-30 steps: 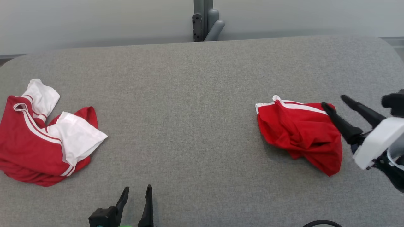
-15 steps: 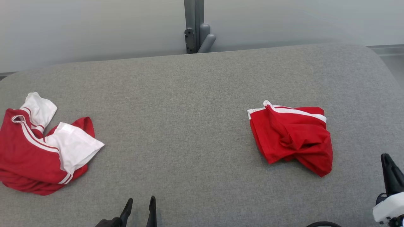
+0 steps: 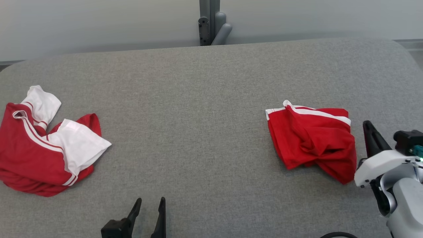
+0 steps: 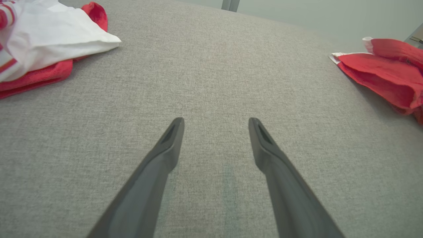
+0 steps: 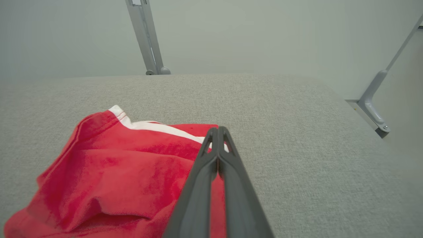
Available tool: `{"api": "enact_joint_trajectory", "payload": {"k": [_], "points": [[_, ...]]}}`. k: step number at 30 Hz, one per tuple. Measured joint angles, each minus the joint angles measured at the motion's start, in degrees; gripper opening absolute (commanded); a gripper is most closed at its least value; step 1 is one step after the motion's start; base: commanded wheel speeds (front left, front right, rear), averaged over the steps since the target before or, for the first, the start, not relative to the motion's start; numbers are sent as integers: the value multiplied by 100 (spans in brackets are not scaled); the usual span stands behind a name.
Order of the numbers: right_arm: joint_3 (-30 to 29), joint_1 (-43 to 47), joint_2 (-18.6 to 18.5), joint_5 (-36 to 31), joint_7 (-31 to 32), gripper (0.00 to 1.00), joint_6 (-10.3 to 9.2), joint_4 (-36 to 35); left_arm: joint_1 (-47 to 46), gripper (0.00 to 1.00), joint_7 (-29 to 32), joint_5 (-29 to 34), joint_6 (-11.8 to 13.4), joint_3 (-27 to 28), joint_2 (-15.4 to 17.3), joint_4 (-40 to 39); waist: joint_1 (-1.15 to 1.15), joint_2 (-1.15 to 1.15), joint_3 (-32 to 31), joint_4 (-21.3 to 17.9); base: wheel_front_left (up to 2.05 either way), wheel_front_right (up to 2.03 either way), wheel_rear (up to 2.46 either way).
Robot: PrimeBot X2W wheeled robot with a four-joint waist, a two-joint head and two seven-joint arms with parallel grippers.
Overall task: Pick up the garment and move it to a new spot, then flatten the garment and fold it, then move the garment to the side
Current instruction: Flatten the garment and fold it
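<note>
Garment [image 3: 310, 138] pickup may fail. Head view: the right end effector [image 3: 370, 132] is pressed together and empty, just right of the cloth on the desk [image 3: 198, 99], so it would likely shove, not grip. Left wrist view: left end effector [image 4: 216, 122] spread, garment far right. Right wrist view: tips overlie the white-striped edge; contact unclear.

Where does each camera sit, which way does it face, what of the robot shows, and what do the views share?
Head view: on the head, looking forward and down at the table; left gripper at bottom, right gripper at right.
Left wrist view: on the left wrist, low over the table, looking along its open fingers.
Right wrist view: on the right wrist, looking along its shut fingers over the red garment toward the wall.
Shared: all three show the red garment; head and left wrist views show the red-and-white garment.
</note>
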Motion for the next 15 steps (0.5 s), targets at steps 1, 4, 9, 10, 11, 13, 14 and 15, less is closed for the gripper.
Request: {"api": "enact_joint_trajectory", "payload": {"k": [1,4,9,10,11,13,14,15], "points": [[156,-122,-11,3,1,0,0,132,-35,100,0,3,-1,-1,0,18,0,0,10,30,0,0,0],[539,-410,-69,68,-1,0,0,460,-81,100,0,24,-23,-32,-22,48,0,0,40,126,0,0,0],[957,-689,-153,339,0,0,0,922,-83,100,0,56,-48,-90,-81,116,0,0,100,271,0,0,0],[1022,-697,-160,446,-1,0,0,968,-83,100,0,60,-48,-93,-98,133,0,0,110,298,0,0,0],[1111,-698,-164,541,-2,0,0,984,-85,100,0,62,-48,-87,-111,138,0,0,119,325,0,0,0],[1334,-689,-165,721,-18,0,0,959,-86,100,0,62,-48,-62,-122,142,0,0,136,370,0,0,0],[1469,-662,-176,837,-18,0,0,922,-86,100,0,65,-48,-46,-125,142,0,0,144,386,0,0,0],[1608,-623,-192,939,-16,0,0,876,-86,100,1,69,-48,-34,-127,143,0,0,154,395,0,0,0]]}}
